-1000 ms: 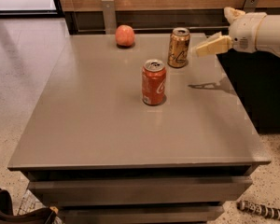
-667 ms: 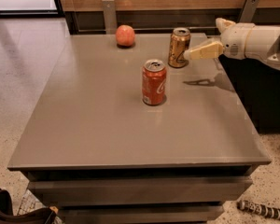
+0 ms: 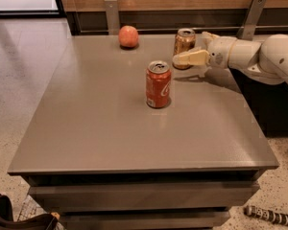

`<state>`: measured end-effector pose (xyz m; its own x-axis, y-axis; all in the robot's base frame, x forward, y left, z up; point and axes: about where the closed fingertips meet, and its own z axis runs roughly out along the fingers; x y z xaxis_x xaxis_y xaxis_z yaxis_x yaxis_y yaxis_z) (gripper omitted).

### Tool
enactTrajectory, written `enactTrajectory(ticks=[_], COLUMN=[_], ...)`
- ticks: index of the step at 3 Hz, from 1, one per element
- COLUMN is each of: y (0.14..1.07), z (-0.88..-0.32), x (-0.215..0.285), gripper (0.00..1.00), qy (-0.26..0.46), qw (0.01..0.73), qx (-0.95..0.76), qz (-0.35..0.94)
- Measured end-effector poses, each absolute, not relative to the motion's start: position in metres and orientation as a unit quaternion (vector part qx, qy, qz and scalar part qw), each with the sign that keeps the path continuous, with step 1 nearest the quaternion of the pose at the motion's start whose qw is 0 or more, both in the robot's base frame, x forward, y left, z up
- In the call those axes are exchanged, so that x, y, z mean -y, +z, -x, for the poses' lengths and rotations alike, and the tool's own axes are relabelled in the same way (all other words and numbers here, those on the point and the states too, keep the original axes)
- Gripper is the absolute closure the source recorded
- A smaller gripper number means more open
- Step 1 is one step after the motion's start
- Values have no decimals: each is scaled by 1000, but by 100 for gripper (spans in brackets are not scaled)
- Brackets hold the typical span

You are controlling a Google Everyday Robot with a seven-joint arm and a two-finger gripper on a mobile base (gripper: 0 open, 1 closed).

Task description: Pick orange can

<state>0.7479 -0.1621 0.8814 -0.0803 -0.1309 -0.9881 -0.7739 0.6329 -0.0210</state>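
The orange can (image 3: pixel 183 40), bronze with a silver top, stands upright at the far side of the grey table (image 3: pixel 110 123). My gripper (image 3: pixel 190 48) reaches in from the right and is open. Its cream near finger (image 3: pixel 191 58) lies across the front of the can's lower part. The far finger (image 3: pixel 209 36) shows just to the right of the can's top. The can stands on the table between the fingers. I cannot tell whether either finger touches it.
A red can with white lettering (image 3: pixel 158 84) stands upright near the table's middle, in front and to the left of the orange can. A round pinkish-orange fruit (image 3: pixel 128 36) sits at the far edge. A wooden wall runs behind the table.
My gripper has moved left toward the orange can, and its near finger now overlaps the can's front. The cans and the fruit have not moved.
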Motion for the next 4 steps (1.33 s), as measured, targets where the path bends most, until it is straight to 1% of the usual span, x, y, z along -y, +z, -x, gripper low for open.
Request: enactTrajectory(ticks=[1, 2, 3, 4], y=[879, 878, 878, 878], z=[-750, -750, -751, -751], x=[158, 154, 150, 147], gripper=[5, 28, 59, 82], qy=[278, 279, 282, 283], qw=[591, 590, 589, 588], qx=[-682, -681, -680, -680], qz=[330, 331, 333, 334])
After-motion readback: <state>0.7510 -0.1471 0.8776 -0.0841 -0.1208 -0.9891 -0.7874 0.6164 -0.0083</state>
